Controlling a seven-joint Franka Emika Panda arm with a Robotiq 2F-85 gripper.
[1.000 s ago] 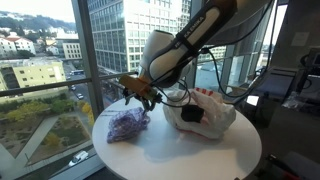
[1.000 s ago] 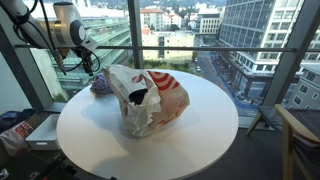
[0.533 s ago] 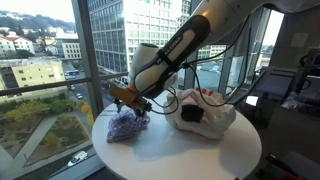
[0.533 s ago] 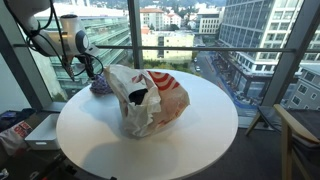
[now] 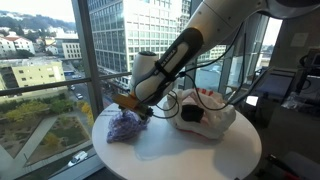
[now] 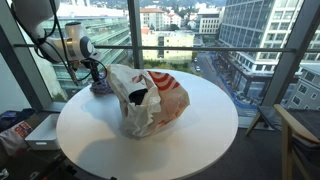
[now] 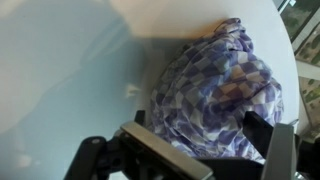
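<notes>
Gripper (image 5: 132, 107) lowered, apparently onto checked cloth (image 5: 125, 127), arm leaning lower

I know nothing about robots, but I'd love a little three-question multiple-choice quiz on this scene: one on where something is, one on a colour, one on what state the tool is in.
1. Where does the purple checked cloth lie?
A. On the table, by its window-side edge
B. In a drawer
C. On the floor

2. What colours is the crumpled plastic bag?
A. Green
B. White with red
C. Black

3. How is the tool set?
A. Shut on the plastic bag
B. Out of sight
C. Open over the cloth

Answers:
1 A: both exterior views show it on the tabletop beside the glass.
2 B: red print shows on white plastic.
3 C: the wrist view shows its fingers apart on either side of the cloth.
</notes>
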